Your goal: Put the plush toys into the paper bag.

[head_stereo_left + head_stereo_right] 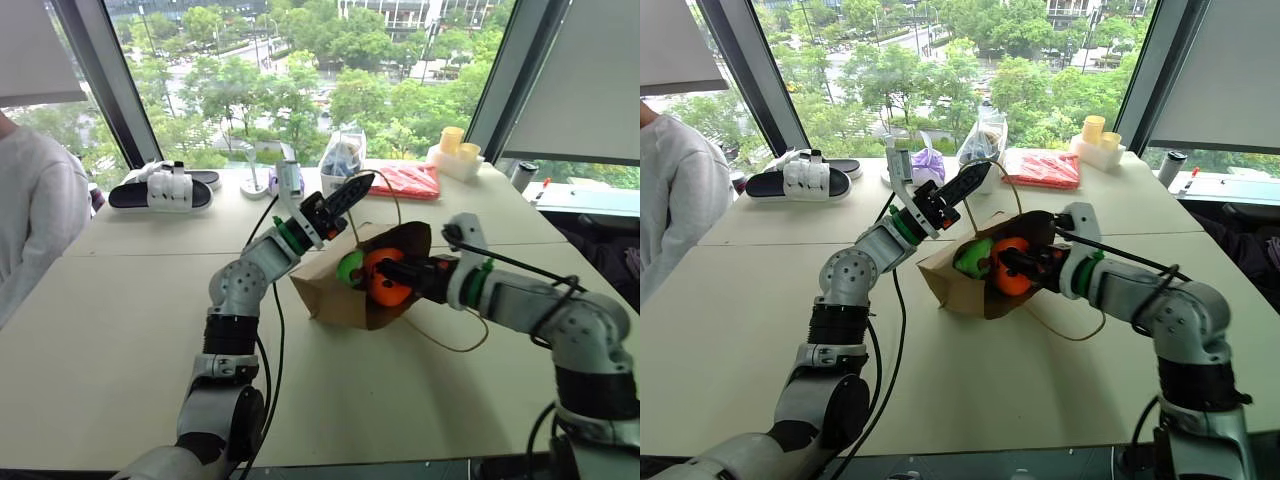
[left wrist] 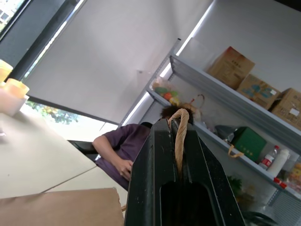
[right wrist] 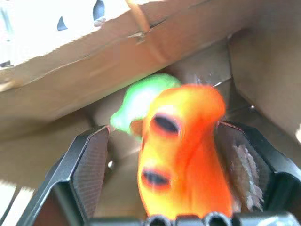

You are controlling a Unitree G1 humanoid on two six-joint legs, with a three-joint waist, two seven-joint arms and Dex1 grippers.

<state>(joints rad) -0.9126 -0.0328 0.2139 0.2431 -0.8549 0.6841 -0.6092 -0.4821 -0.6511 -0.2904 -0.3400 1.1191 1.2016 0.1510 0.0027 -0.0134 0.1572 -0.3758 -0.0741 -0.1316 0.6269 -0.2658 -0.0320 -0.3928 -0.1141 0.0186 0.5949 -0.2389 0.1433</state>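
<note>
Near the middle of the table lies one brown paper bag, tipped on its side with its mouth open. Two plush toys sit in that mouth: one lime green plush toy and one orange plush toy with black face marks, touching each other. One left gripper is raised above the bag, fingers pinched on the tan cord handle. One right gripper reaches into the mouth, fingers spread wide either side of the orange toy.

Head views overlook the table; wrist views look along each arm's fingers.
</note>
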